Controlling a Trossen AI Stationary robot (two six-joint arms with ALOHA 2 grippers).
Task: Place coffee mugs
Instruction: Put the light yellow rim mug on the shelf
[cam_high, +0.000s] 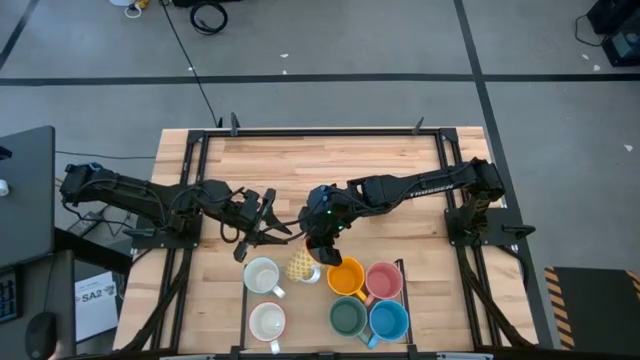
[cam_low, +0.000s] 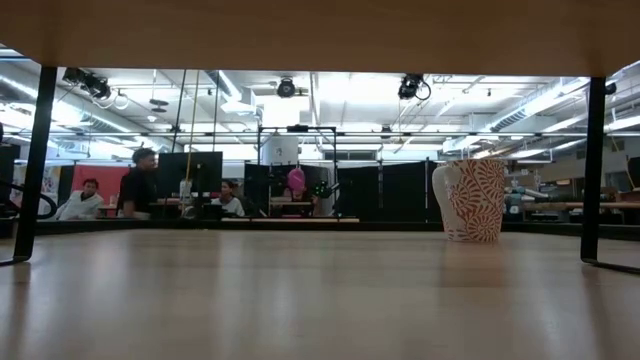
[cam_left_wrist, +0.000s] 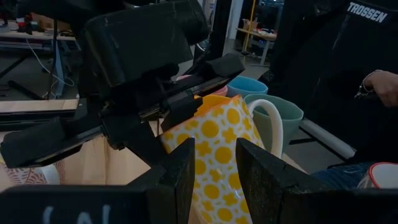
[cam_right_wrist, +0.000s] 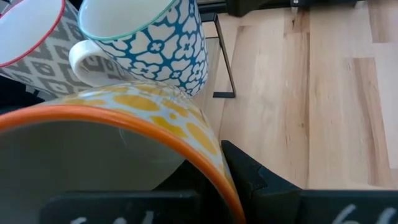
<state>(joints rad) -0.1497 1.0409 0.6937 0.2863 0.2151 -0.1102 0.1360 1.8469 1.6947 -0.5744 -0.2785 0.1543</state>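
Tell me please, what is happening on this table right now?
The right gripper is shut on the rim of a yellow-dotted mug, holding it beside two white mugs. The orange, pink, green and blue mugs already stand together near the table's front edge. The left gripper waits open close by, holding nothing.

Only a few readable bits here. "TROSSEN" is printed in white on the right arm (cam_left_wrist: 364, 12) in the left wrist view, and faintly along that arm in the high view. A paper (cam_high: 93, 296) off the table's left reads "SA2".
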